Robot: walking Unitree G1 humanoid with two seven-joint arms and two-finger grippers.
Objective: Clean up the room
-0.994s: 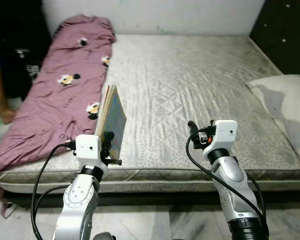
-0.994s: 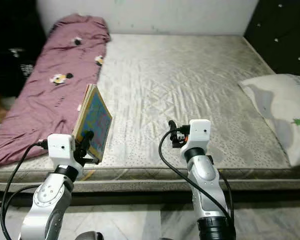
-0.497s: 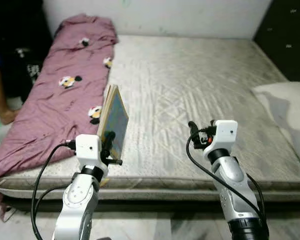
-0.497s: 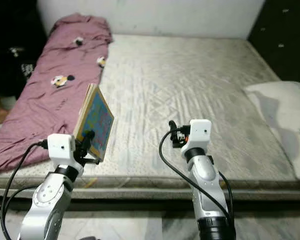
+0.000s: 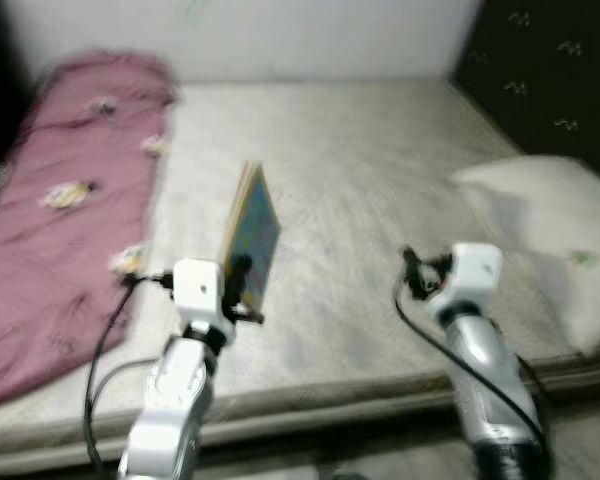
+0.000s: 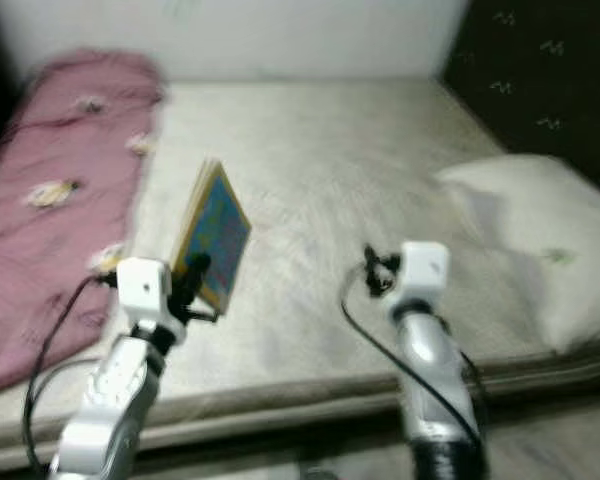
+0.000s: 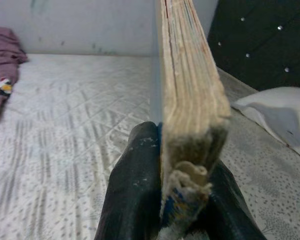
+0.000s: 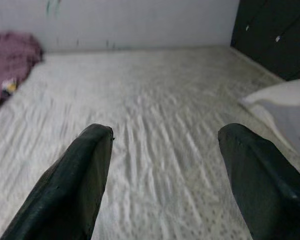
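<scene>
My left gripper (image 5: 242, 272) is shut on a worn book (image 5: 253, 232) with a blue cover, held upright above the near edge of the mattress (image 5: 360, 160). The left wrist view looks along the book's frayed page edges (image 7: 190, 100), pinched between the two black fingers (image 7: 137, 190). My right gripper (image 5: 412, 272) is raised over the mattress to the right of the book. In the right wrist view it (image 8: 165, 175) stands open with nothing between its wide-spread fingers (image 8: 75, 185). The eye views are blurred.
A pink blanket (image 5: 50, 210) with small cartoon prints lies along the mattress's left side. A white pillow (image 5: 550, 240) rests at the right edge. A dark tufted wall (image 5: 550, 70) stands at the far right, a white wall (image 5: 240, 35) behind the bed.
The whole picture has swung, so the camera has turned to the right. The pillow now sits further in view and the blanket further left. Both grippers have moved and turned too; the book stays held.
</scene>
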